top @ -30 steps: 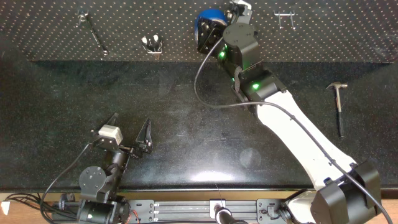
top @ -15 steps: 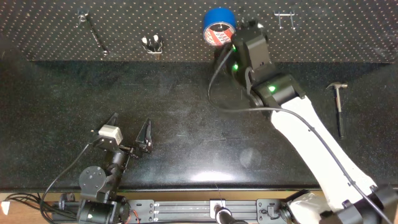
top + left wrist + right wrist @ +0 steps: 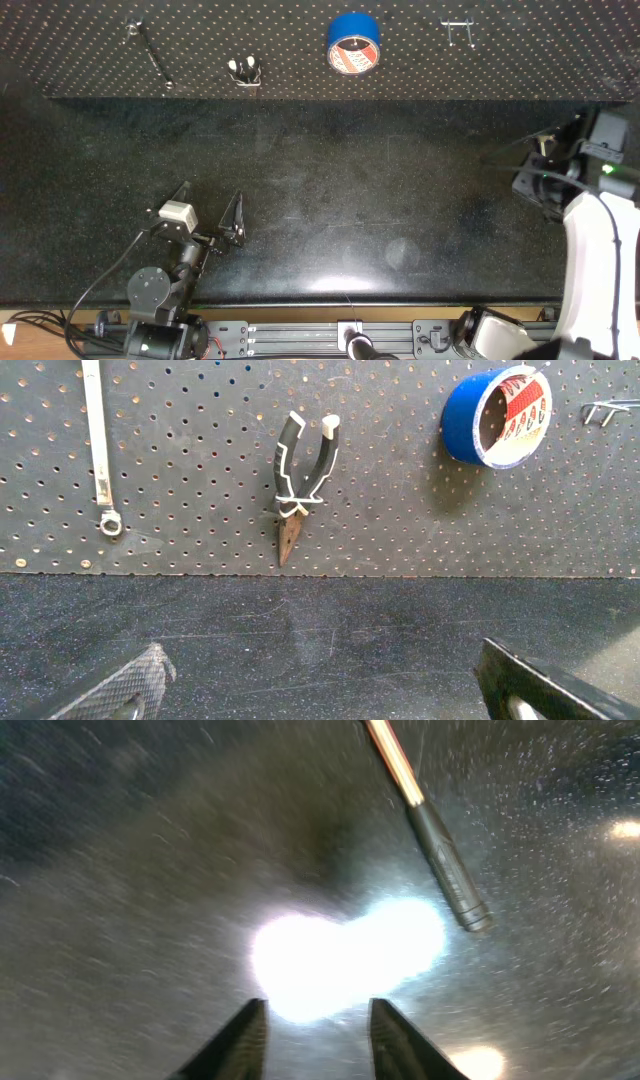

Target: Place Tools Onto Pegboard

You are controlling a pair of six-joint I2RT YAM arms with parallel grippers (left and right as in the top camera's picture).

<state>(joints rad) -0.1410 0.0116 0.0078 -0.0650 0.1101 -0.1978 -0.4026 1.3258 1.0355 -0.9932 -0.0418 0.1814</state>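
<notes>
Top view: even overhead light, faint pale sheen on dark desk (image 3: pixel 400 255). Left wrist view: crisp; blue tape roll (image 3: pixel 497 418) throws soft shadow on pegboard (image 3: pixel 200 510). Right wrist view: streaky blur, blown-out white glare on desk, hammer handle (image 3: pixel 425 820) smeared.

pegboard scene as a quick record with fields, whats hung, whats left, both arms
on pegboard: wrench, pliers, tape roll
hook: bare, on the far side of the tape roll from the pliers
not yet hung: hammer, lying on the table
left gripper: open, empty, facing the pegboard
right gripper: open, empty, over the table beside the hammer's handle
</notes>
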